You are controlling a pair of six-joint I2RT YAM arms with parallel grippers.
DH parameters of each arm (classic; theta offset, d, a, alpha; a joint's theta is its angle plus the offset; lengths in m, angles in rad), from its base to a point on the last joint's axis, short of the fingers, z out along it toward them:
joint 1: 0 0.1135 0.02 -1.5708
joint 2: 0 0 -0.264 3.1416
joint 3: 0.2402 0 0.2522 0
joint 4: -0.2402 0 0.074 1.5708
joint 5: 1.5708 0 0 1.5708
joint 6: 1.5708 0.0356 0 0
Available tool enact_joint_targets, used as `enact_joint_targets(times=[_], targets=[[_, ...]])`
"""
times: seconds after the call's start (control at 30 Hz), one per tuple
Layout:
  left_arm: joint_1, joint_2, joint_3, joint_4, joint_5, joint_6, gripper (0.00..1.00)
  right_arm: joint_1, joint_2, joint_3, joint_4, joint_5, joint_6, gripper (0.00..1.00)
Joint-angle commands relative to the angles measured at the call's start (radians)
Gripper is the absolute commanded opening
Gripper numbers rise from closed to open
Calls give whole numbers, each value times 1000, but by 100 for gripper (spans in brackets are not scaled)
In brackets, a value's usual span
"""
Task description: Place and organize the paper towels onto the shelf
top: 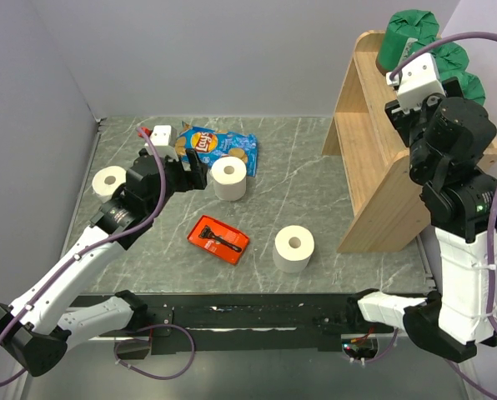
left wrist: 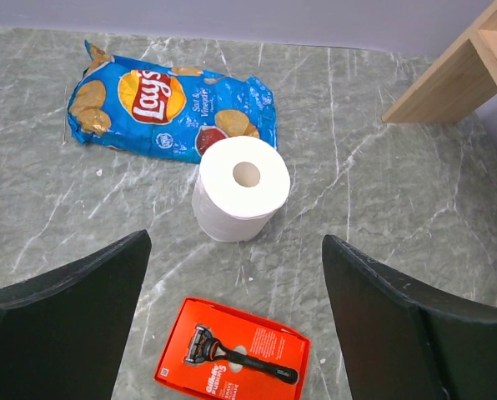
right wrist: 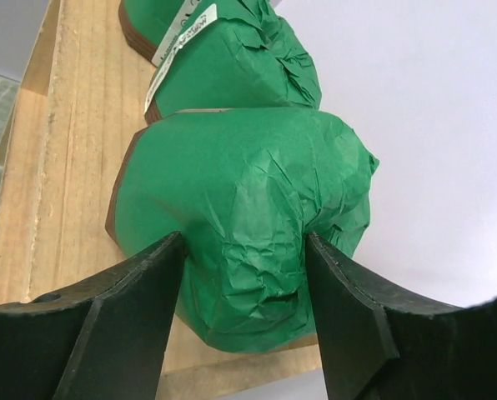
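Three white paper towels stand on the table: one (top: 229, 178) by the chip bag, one (top: 293, 248) near the shelf's foot, one (top: 110, 180) at the far left. My left gripper (top: 190, 171) hovers open just left of the middle roll (left wrist: 242, 187), which lies ahead of its fingers. Three green-wrapped paper towels sit in a row on the top level of the wooden shelf (top: 374, 167). My right gripper (right wrist: 243, 242) is up there, its jaws parted on either side of the nearest green roll (right wrist: 240, 192), which rests on the shelf board (right wrist: 65, 150).
A blue chip bag (top: 217, 146) lies behind the middle white roll. A red razor pack (top: 220, 240) lies flat at the table's centre, below my left gripper. A small white block (top: 161, 133) sits on my left gripper. Grey walls close the left and back.
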Motion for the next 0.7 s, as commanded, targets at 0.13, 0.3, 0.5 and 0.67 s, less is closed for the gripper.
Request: enact_joint_targets(times=[0.13,0.3,0.5,0.67], targets=[[5,-23,-1,41,-11,2,90,-12,20,22,50,20,-14,71],[7,-23,-1,41,-6,2,90,-12,17,9,76,-3,-31,77],[5,-25,-6,43,-14,2,91,-13,26,23,82,11,-70,75],[5,-22,-4,41,-11,0,91,-13,31,60,-2,5,-108,69]])
